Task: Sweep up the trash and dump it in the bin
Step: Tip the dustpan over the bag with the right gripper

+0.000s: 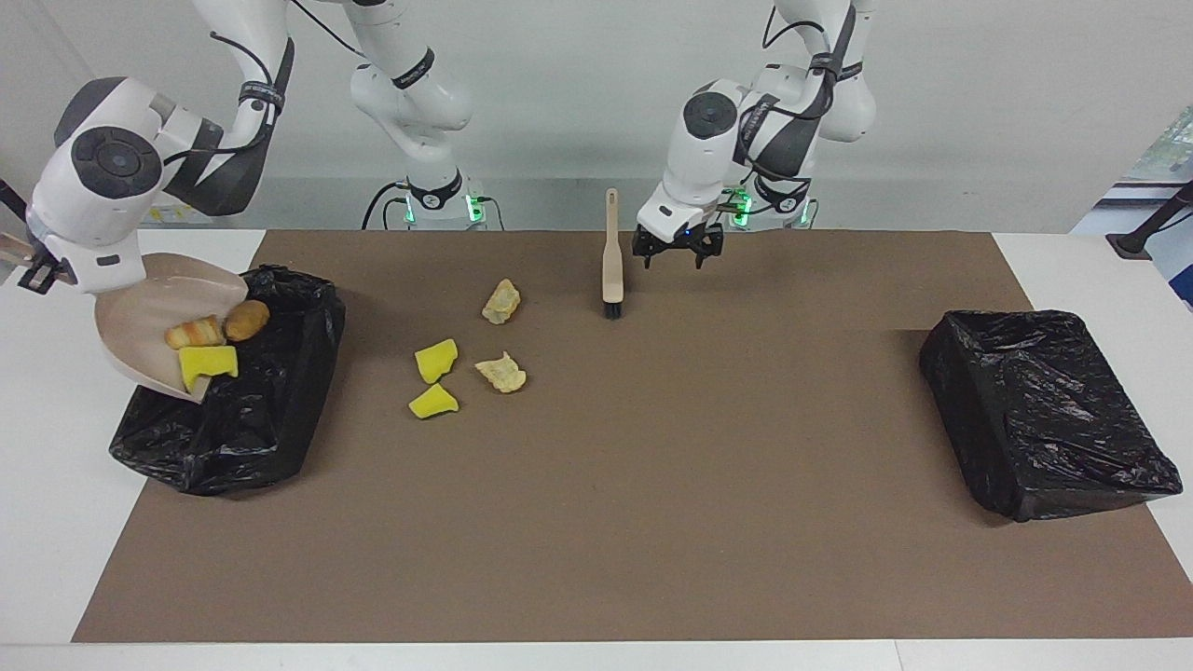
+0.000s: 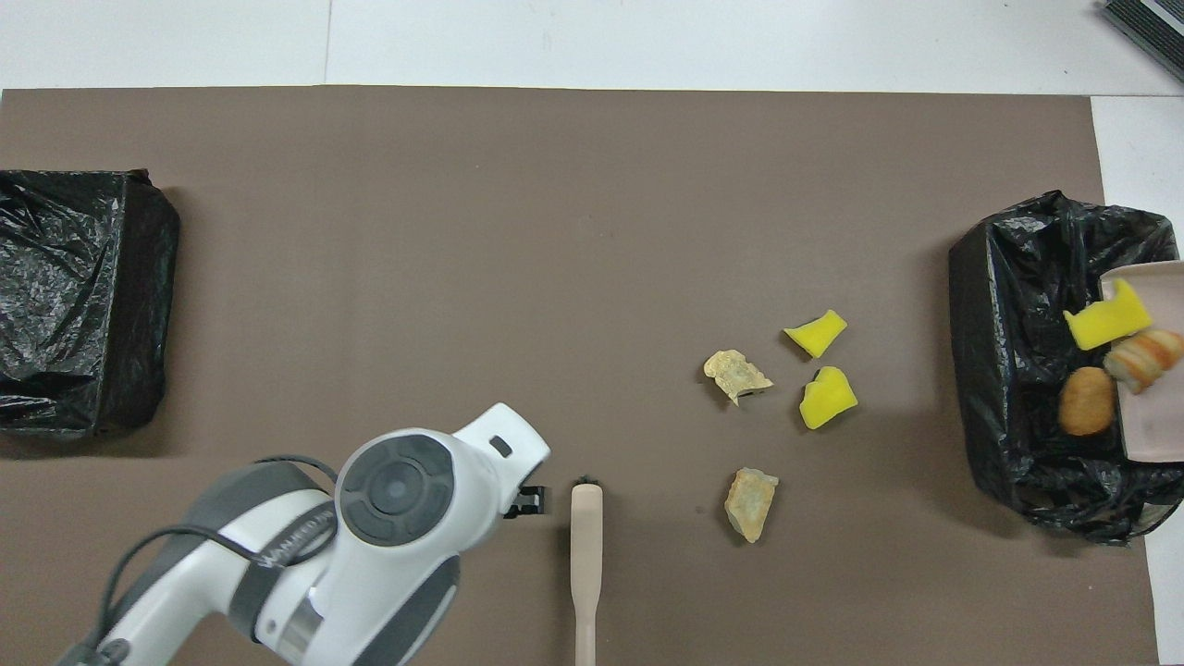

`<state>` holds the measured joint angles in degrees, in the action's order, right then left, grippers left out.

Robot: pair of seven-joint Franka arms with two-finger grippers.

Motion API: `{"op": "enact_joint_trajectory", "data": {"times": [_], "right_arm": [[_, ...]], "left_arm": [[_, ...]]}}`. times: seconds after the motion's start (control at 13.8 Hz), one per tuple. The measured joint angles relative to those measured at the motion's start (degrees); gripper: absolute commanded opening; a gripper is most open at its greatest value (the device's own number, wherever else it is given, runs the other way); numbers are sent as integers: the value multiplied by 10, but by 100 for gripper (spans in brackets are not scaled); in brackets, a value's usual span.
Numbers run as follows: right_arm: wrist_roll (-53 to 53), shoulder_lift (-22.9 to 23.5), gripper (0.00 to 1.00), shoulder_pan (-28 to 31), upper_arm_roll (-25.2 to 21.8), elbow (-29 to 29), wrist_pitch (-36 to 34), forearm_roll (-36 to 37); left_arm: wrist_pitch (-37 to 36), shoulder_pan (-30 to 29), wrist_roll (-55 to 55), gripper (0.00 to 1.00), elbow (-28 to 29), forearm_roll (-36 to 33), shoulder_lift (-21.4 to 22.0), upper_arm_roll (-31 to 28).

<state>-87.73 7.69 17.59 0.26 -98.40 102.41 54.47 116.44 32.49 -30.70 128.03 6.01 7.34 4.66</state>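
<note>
My right gripper [image 1: 41, 276] is shut on the handle of the beige dustpan [image 1: 140, 317], which is tilted steeply over the black bin [image 1: 233, 419] at the right arm's end. A yellow wedge [image 1: 209, 362], a striped piece [image 1: 194, 333] and a brown bread piece [image 1: 246, 320] lie at the pan's lower lip. Two yellow wedges [image 1: 436, 360] [image 1: 432, 402] and two beige lumps [image 1: 501, 301] [image 1: 501, 373] lie loose on the mat. The brush [image 1: 611, 252] stands on its bristles, held by nothing. My left gripper [image 1: 678, 253] hangs open beside it.
A second black-lined bin [image 1: 1044, 410] sits at the left arm's end of the brown mat [image 1: 652, 522]. In the overhead view the left arm's wrist [image 2: 398, 499] covers part of the mat beside the brush [image 2: 586, 546].
</note>
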Motion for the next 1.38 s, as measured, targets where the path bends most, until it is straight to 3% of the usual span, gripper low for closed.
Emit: {"op": "enact_joint_trajectory", "data": {"times": [0.51,0.94,1.24,1.38], "right_arm": [[-2,-28,0,4,-1,4,-12,12],[58,-36,0,-21,10,4,-33,-159],[200,-35,0,-72,13,1,-74,-266],[309,-33,0,-116,14,-3,-99,-313]], "left_arm": [[-49,-199,209,100,-110,-30,3,-2],[-211,-269,292,100,-308,-35,-12,-1],[-291,-289,300,100,-437,-35,-75,-2],[-298,-289,300,100,-468,-35,-102,-2]]}}
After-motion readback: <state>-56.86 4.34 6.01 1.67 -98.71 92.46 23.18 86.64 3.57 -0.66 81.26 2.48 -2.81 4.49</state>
